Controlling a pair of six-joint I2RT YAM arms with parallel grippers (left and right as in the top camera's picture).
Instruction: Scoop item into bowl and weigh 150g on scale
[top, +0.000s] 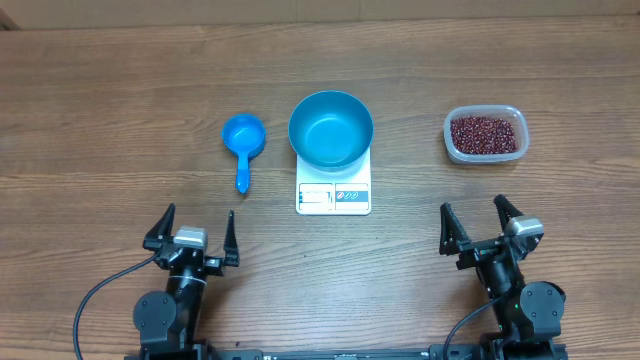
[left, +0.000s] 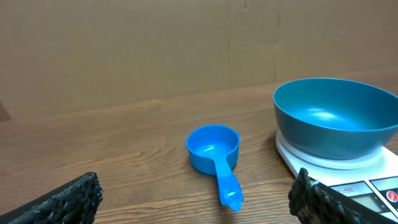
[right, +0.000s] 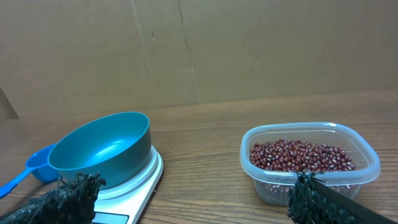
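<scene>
Starting at 7 o'clock in the overhead view, the left gripper (top: 198, 222) has its fingers spread wide apart, well short of every object on the wooden bench (top: 100, 100). Toward 12 o'clock from it lies a bright blue scoop (top: 243, 140), cup up, its handle pointing to 6 o'clock. Just beside the scoop, at its 3 o'clock, the teal-blue bowl (top: 331, 128) stands upright on the white scale (top: 333, 195). The bowl covers most of the platform, and the display edge shows at 6 o'clock. Its inside looks bare and glossy. Well apart at the bowl's 3 o'clock is a clear plastic tub (top: 485, 150) holding the dark red-brown beans (top: 485, 133) as a loose heap. At 5 o'clock, the right gripper (top: 472, 212) has its fingers equally wide apart, near the tub but not touching it.
</scene>
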